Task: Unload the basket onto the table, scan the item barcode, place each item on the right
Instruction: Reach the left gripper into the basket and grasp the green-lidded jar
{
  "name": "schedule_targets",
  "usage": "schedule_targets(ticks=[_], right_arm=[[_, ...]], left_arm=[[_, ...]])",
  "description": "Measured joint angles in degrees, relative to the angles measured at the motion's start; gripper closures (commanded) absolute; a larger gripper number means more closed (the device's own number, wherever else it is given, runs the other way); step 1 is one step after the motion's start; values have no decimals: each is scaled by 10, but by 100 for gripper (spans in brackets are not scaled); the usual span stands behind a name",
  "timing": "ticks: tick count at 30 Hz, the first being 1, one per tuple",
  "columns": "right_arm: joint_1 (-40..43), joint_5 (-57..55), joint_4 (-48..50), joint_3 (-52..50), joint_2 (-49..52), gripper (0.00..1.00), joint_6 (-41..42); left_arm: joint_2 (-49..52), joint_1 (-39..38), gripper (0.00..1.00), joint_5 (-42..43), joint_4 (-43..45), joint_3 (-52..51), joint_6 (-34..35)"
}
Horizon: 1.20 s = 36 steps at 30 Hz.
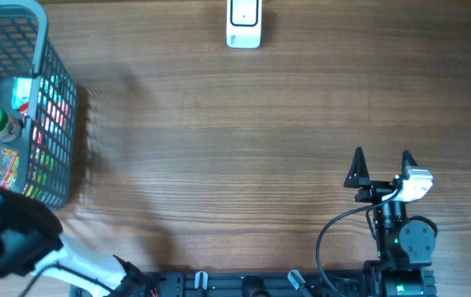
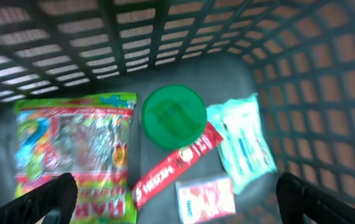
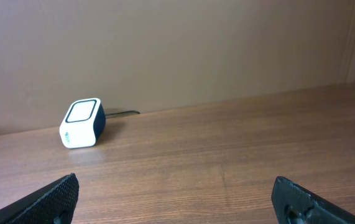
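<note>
A white barcode scanner (image 1: 244, 23) with a dark face stands at the table's far edge, and it shows far ahead as the scanner (image 3: 82, 122) in the right wrist view. A grey mesh basket (image 1: 54, 99) at the far left holds the items: a green-capped bottle (image 2: 173, 116), a colourful candy bag (image 2: 71, 149), a red Nescafe stick (image 2: 177, 165), a pale teal tissue pack (image 2: 242, 143) and a small pink-and-white packet (image 2: 207, 199). My left gripper (image 2: 180, 199) hangs open above them, holding nothing. My right gripper (image 1: 381, 165) rests open near the front right, far from the scanner.
The basket's walls (image 2: 165, 37) rise all round the items. The left arm (image 1: 8, 235) reaches in from the front left corner. Bare wooden tabletop (image 1: 235, 148) lies between basket, scanner and right arm. A cable (image 1: 334, 231) loops by the right arm's base.
</note>
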<state>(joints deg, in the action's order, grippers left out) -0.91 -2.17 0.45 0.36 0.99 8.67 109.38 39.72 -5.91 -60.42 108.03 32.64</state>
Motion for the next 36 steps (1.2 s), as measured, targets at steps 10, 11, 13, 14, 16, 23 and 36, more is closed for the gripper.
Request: schedule_targets(ticks=[10, 11, 13, 14, 16, 23, 36], right_arm=[[0, 0, 0, 0, 0, 0, 0], [0, 0, 0, 0, 0, 0, 0], [0, 0, 0, 0, 0, 0, 0], [0, 0, 0, 0, 0, 0, 0], [0, 0, 0, 0, 0, 0, 0], [0, 0, 0, 0, 0, 0, 0], [0, 0, 0, 0, 0, 0, 0]], left_arm=[[99, 0, 0, -7, 73, -1, 3], [104, 0, 0, -7, 77, -1, 3], [116, 0, 0, -7, 87, -1, 3], [122, 0, 0, -7, 90, -1, 3], [133, 0, 0, -7, 95, -1, 3], [168, -9, 15, -13, 101, -1, 3], [184, -15, 42, -38, 57, -1, -28]])
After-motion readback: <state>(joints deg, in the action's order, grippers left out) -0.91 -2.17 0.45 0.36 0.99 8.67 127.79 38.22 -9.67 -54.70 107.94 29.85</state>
